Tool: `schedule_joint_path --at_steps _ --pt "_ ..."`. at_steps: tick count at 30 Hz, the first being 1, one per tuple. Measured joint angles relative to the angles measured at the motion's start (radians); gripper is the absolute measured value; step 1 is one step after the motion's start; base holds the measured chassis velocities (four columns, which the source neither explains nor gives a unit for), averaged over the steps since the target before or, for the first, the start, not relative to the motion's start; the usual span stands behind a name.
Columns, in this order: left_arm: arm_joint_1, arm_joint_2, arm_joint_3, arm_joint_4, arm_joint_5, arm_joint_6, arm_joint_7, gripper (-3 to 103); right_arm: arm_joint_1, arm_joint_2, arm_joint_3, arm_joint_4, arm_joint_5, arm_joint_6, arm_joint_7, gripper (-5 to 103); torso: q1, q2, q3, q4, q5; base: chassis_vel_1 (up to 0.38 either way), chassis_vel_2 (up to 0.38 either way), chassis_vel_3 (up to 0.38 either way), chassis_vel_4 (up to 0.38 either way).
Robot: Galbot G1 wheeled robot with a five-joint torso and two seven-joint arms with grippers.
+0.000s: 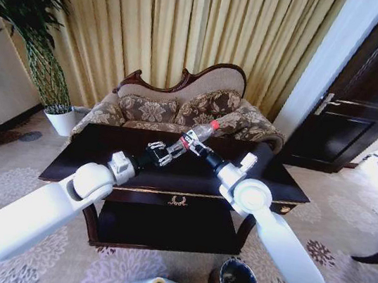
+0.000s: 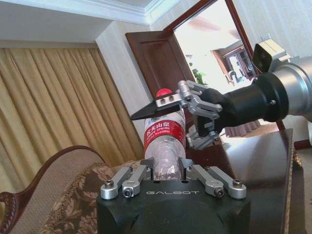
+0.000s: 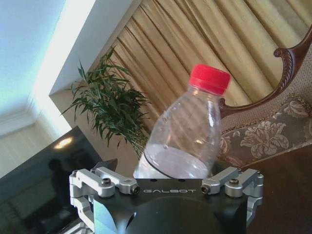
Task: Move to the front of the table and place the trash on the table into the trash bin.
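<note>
The trash in view is a clear plastic bottle point(image 1: 194, 136) with a red cap and a red-white label. It is held tilted in the air over the dark glossy table point(image 1: 279, 183). My left gripper point(image 1: 164, 154) is shut on the bottle's base, which sits between its fingers in the left wrist view, bottle point(image 2: 165, 139), gripper point(image 2: 165, 169). My right gripper point(image 1: 197, 148) comes in from the right and is open around the label part point(image 2: 168, 127). The right wrist view looks up the bottle point(image 3: 187, 131) from that gripper point(image 3: 170, 176). The trash bin point(image 1: 235, 282) stands on the carpet by the table's front right leg.
A patterned sofa point(image 1: 180, 105) stands just behind the table, with gold curtains beyond. A potted plant point(image 1: 47, 63) is at the back left and a dark door point(image 1: 367, 90) at the right. The table's lower shelf point(image 1: 169, 227) lies farther from me than the bin.
</note>
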State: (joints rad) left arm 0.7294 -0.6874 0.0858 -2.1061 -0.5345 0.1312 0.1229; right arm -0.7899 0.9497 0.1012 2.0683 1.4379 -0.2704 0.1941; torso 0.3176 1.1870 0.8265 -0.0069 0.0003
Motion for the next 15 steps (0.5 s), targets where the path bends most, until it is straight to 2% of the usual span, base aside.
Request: schedule_joint_path --at_steps 1,3,6,9,10,12,13,15 --pt "0.0 0.0 0.0 0.0 0.0 0.0 0.0 26 0.0 0.0 0.0 0.0 0.0 0.0 0.0 103 0.0 0.0 0.0 0.0 0.0 0.0 0.0 0.0 0.0" --pt "0.0 -0.002 0.007 0.0 0.001 0.0 0.001 26 0.0 0.002 -0.006 -0.001 -0.01 0.009 0.001 95 0.0 0.0 0.0 0.0001 -0.0001 0.0 0.0 0.0 0.0" --pt "-0.004 -0.006 0.011 0.003 0.001 0.0 -0.003 26 -0.001 0.002 -0.007 -0.002 -0.014 0.016 0.004 90 0.0 0.0 0.0 0.0001 0.0 0.0 0.0 0.0 0.0" --pt "-0.01 -0.008 0.013 0.008 0.001 -0.002 -0.004 26 -0.004 0.001 -0.007 -0.003 -0.016 0.017 0.005 74 0.0 0.0 0.0 -0.0001 0.0 0.0 0.0 0.0 0.0" --pt "-0.01 -0.008 0.013 0.008 0.001 -0.002 -0.004 26 -0.004 0.001 -0.007 -0.003 -0.016 0.017 0.005 74 0.0 0.0 0.0 -0.0001 0.0 0.0 0.0 0.0 0.0" --pt "-0.012 -0.008 0.014 0.01 0.001 -0.002 -0.004 26 -0.005 0.002 -0.006 -0.003 -0.018 0.017 0.002 63 0.0 0.0 0.0 -0.0001 0.0 0.0 0.0 0.0 0.0" --pt "-0.012 -0.008 0.014 0.01 0.001 -0.002 -0.004 26 -0.005 0.002 -0.006 -0.003 -0.018 0.017 0.002 63 0.0 0.0 0.0 -0.0001 0.0 0.0 0.0 0.0 0.0" --pt "-0.012 -0.009 0.015 0.01 0.001 -0.001 -0.005 26 -0.008 0.005 -0.006 -0.005 -0.022 0.017 -0.001 54 0.0 0.0 0.0 0.0 0.0 0.0 0.0 0.0 0.0"
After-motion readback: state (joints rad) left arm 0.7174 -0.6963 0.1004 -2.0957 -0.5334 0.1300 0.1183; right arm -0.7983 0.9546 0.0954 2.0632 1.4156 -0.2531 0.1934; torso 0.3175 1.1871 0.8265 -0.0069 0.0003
